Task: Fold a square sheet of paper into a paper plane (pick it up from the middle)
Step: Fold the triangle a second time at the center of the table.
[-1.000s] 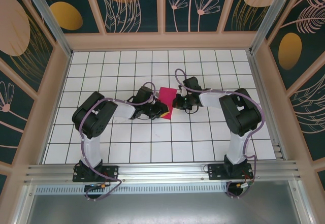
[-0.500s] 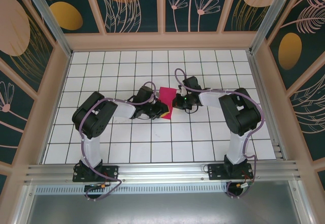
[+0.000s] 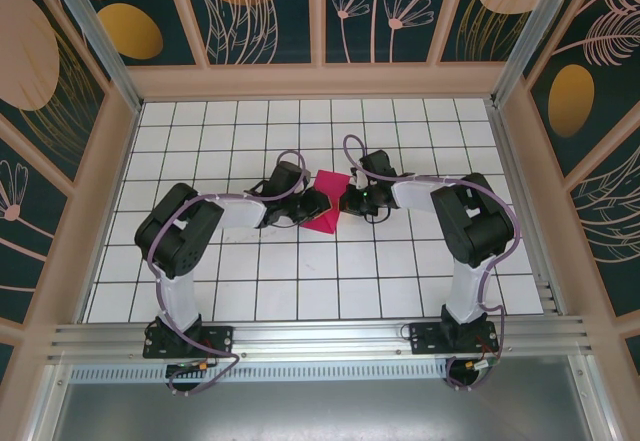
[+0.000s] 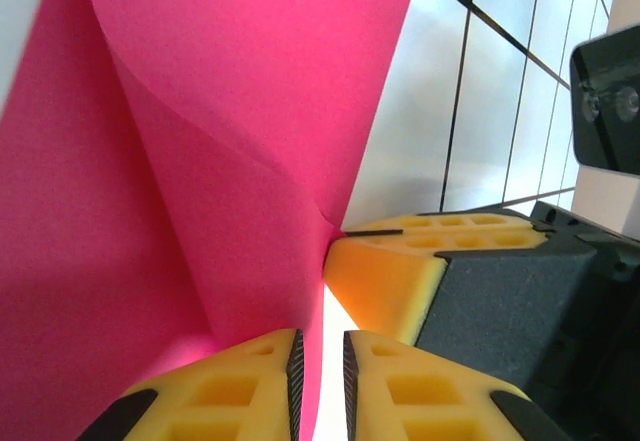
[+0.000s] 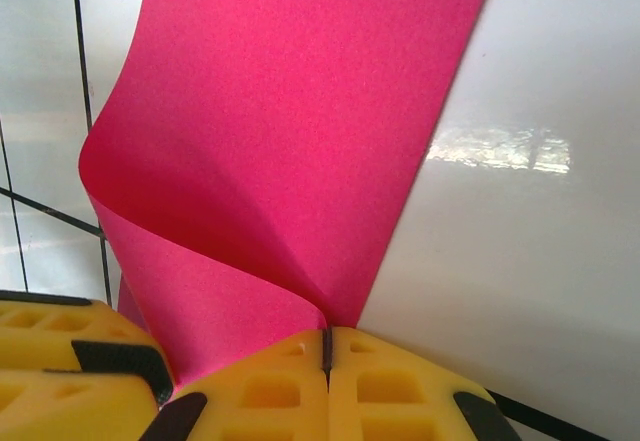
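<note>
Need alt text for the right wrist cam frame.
The right end effector is shut on the edge of the pink paper sheet, which curls up and leftward from the pinch. A glossy white gridded table lies behind.

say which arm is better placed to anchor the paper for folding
Probably right: the right gripper is shut on the sheet, while the left gripper shows a gap between pads.

A robotics lab test cell: a white table (image 3: 300,296) ruled in a black grid sits boxed in by printed wall panels (image 3: 265,6) of leaves and flowers on dark teal, with an aluminium rail (image 3: 320,334) along its near edge carrying the bolted left arm (image 3: 178,246) and right arm (image 3: 468,231)
</note>
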{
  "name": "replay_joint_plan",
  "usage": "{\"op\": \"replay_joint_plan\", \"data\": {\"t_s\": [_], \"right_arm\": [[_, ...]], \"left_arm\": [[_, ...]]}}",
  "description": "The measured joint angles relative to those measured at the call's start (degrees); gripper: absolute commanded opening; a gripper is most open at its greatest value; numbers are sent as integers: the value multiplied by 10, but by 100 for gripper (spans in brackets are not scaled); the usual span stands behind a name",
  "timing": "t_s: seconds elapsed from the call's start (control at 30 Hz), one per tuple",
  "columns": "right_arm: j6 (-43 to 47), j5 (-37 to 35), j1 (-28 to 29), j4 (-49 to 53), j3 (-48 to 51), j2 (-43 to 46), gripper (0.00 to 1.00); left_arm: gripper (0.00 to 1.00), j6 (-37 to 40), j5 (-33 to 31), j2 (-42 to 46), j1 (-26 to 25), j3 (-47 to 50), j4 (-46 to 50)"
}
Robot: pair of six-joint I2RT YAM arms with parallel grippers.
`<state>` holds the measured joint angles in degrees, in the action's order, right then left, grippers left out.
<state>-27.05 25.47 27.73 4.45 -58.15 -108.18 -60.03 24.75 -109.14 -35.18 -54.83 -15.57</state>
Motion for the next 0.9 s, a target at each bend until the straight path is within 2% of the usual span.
{"op": "replay_joint_plan", "data": {"t_s": [0.23,0.9], "right_arm": [[2,0,0,4,-3,-2,0],[2,0,0,16,-12,-6,0]], "left_arm": [[22,0,-18,-8,0,-31,8],[22,-2,-28,-13,0,-6,21]]}}
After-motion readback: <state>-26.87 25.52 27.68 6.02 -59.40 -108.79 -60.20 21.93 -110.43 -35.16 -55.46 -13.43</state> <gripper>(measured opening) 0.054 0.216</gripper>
